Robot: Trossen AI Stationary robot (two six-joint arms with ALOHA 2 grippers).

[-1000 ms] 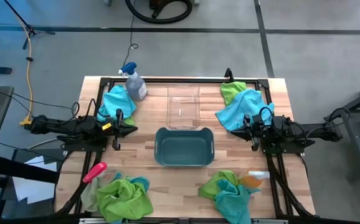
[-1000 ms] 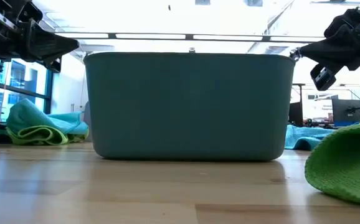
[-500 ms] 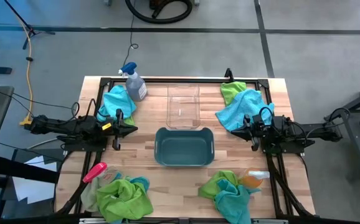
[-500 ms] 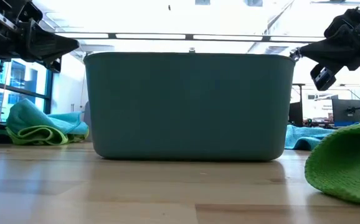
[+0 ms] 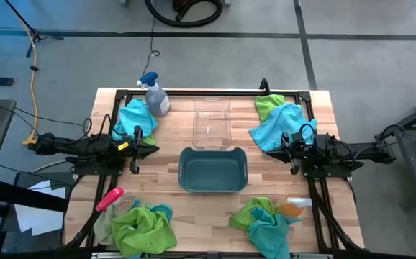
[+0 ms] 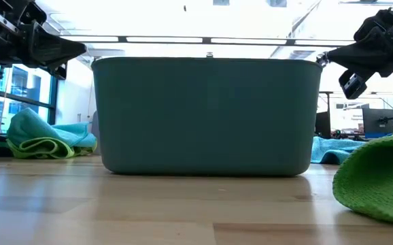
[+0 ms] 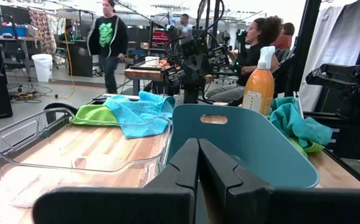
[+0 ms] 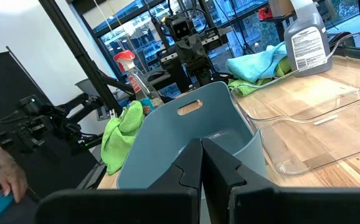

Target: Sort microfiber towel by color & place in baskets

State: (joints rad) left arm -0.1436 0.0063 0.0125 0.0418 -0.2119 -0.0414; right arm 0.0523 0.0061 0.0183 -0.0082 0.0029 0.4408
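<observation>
The dark teal basket [image 5: 212,170] stands mid-table, with the clear narrow basket [image 5: 212,124] just beyond it. Lime green and turquoise microfiber towels lie in heaps at the far left [image 5: 132,117], far right [image 5: 276,119], near left [image 5: 143,226] and near right [image 5: 262,221]. My left gripper [image 5: 154,148] hovers shut left of the teal basket, pointing level at it [image 7: 198,155]. My right gripper [image 5: 271,151] hovers shut on the basket's right, also level [image 8: 202,155]. Neither has anything between its fingers.
A spray bottle with a blue trigger [image 5: 154,96] stands at the far left beside the towels. A clear spray bottle with a pink-red trigger [image 5: 109,198] lies near left, and an orange bottle [image 5: 294,207] lies by the near right heap. People show in the room beyond the table [image 7: 108,37].
</observation>
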